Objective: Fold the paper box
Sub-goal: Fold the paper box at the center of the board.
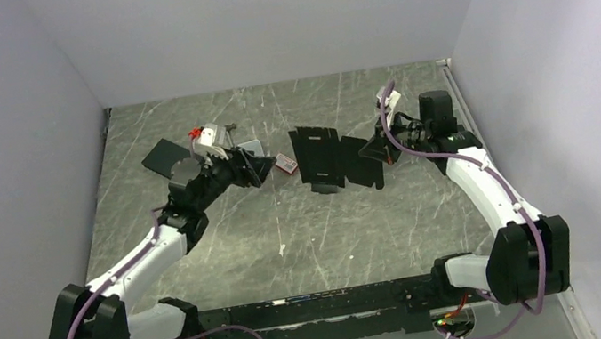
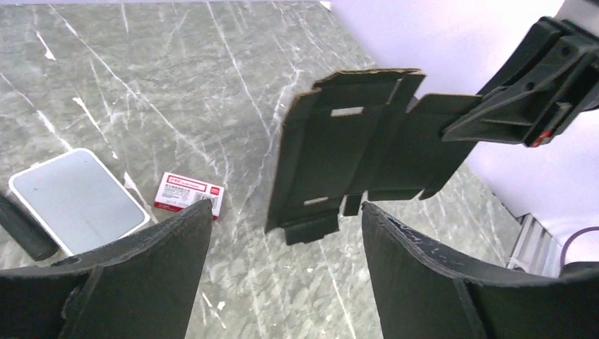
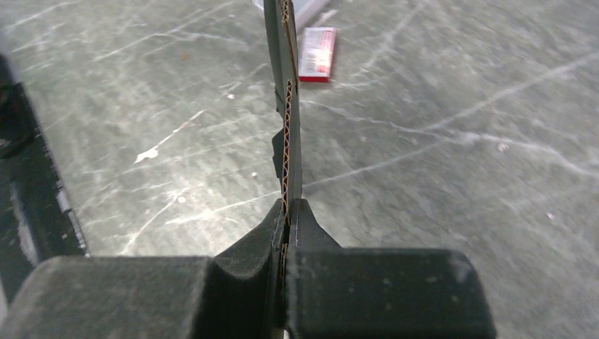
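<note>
- We are seeing the paper box (image 1: 333, 157) right of the middle of the surface (image 1: 290, 243), unfolded, between the 2 arms.
- The right end effector (image 1: 377, 151) is pinching the box's right flap, its 2 fingers pressed together on the cardboard.
- In the right wrist view the box (image 3: 286, 113) is showing edge-on, its corrugated core visible, rising straight out of the closed right end effector (image 3: 287, 212).
- The left end effector (image 1: 261, 168) is facing the box from the left with its fingers spread wide and nothing between them.
- In the left wrist view the box (image 2: 353, 155) is standing on edge just beyond the left end effector (image 2: 286, 212), apart from both fingers (image 2: 176, 240).
- We cannot tell whether the box's lower tab is touching the surface.
- A small red and white packet (image 1: 285, 163) is lying flat just left of the box, near a silver-grey case (image 2: 78, 198).
- A plain black slab (image 1: 165, 158) is lying far left, behind the left arm.
</note>
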Tool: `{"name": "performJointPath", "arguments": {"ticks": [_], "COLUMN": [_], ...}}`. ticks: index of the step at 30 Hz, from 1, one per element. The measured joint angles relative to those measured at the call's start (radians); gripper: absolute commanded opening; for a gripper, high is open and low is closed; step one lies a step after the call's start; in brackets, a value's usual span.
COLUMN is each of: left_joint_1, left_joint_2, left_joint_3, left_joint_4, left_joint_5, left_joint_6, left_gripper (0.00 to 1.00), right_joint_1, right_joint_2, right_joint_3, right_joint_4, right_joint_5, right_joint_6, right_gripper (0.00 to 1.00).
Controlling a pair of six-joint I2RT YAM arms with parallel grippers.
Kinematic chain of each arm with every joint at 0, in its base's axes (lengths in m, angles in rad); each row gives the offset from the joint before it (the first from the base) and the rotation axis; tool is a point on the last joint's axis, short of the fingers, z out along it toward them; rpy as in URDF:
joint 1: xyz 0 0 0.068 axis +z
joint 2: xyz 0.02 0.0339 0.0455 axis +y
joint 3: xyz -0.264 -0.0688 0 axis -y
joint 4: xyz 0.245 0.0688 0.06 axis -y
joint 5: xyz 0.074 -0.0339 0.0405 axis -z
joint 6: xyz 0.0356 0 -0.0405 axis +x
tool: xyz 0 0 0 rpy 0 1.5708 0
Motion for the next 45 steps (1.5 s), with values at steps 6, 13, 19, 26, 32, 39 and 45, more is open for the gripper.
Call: {"name": "performJointPath", "arguments": {"ticks": [6, 13, 19, 26, 32, 39, 45], "left_joint_1": [0.01, 0.033, 0.033, 0.033, 0.033, 0.033, 0.033], "left_joint_2": [-0.013, -0.049, -0.115, -0.014, 0.066, 0.121, 0.172], "left_joint_3": [-0.004, -0.027, -0.109, -0.111, -0.106, -0.1, -0.09], "left_joint_4": [-0.063, -0.083, -0.006, 0.117, 0.233, 0.387, 0.476], "left_joint_5": [0.004, 0.072, 0.166, 0.33, 0.431, 0.496, 0.532], "left_joint_6": [0.103, 0.203, 0.244, 0.212, 0.131, 0.013, -0.078], "left_gripper": [0.72, 0.54, 0.52, 0.53, 0.53, 0.55, 0.58], "right_joint_1": [-0.001, -0.001, -0.001, 0.0, -0.001, 0.0, -0.001], "right_joint_2": [-0.003, -0.003, -0.003, -0.003, -0.003, -0.003, 0.0], "right_joint_3": [0.064, 0.151, 0.215, 0.222, 0.222, 0.2, 0.17], "right_joint_4": [-0.144, -0.32, -0.432, -0.438, -0.421, -0.331, -0.24], "right_joint_5": [-0.173, -0.276, -0.325, -0.359, -0.372, -0.363, -0.317], "right_joint_6": [-0.147, -0.317, -0.386, -0.35, -0.303, -0.203, -0.096], "right_gripper": [0.0, 0.0, 0.0, 0.0, 0.0, 0.0, 0.0]}}
